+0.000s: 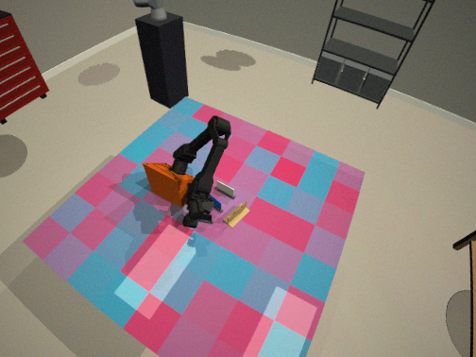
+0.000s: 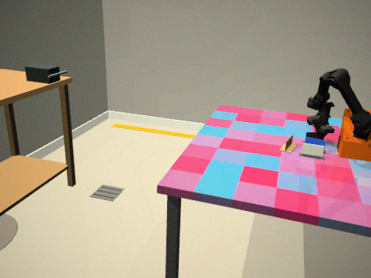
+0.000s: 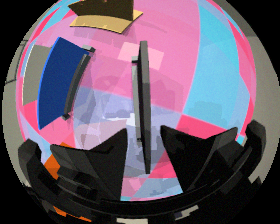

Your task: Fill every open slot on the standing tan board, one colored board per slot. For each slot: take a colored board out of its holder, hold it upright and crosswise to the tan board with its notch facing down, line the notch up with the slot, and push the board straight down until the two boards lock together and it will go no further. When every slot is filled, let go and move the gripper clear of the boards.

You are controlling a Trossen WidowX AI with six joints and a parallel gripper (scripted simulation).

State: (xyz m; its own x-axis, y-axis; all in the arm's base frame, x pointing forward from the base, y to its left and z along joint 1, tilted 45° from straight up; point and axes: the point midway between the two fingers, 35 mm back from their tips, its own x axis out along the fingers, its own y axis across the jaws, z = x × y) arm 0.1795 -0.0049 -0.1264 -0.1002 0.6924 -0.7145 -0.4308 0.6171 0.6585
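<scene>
Note the surroundings of your work area: the white board [image 1: 225, 188] [image 2: 313, 150] [image 3: 35, 75] and the blue board [image 1: 216, 204] [image 2: 315, 141] [image 3: 61, 82] stand upright in holders, side by side. The tan board [image 1: 236, 212] [image 2: 289, 142] [image 3: 102, 9] stands on the checkered table [image 1: 283, 221] [image 2: 224, 168] [image 3: 180, 70], near the blue board and apart from it. Behind the arm's links, the orange base [image 1: 162, 183] [image 2: 355, 144] [image 3: 53, 165] limits your space on one side of the boards. In the wrist view, a dark upright board [image 3: 144, 100] lies ahead of the gripper [image 1: 198, 222] [image 2: 319, 135] [image 3: 144, 129], edge-on and in line with the gap; its color appears gray, though the edge-on angle makes this uncertain. Your arm [image 1: 212, 164] [image 2: 340, 82] is bent at a high elbow, with the wrist pointing down. The fingers are parted and released, grasping nothing
</scene>
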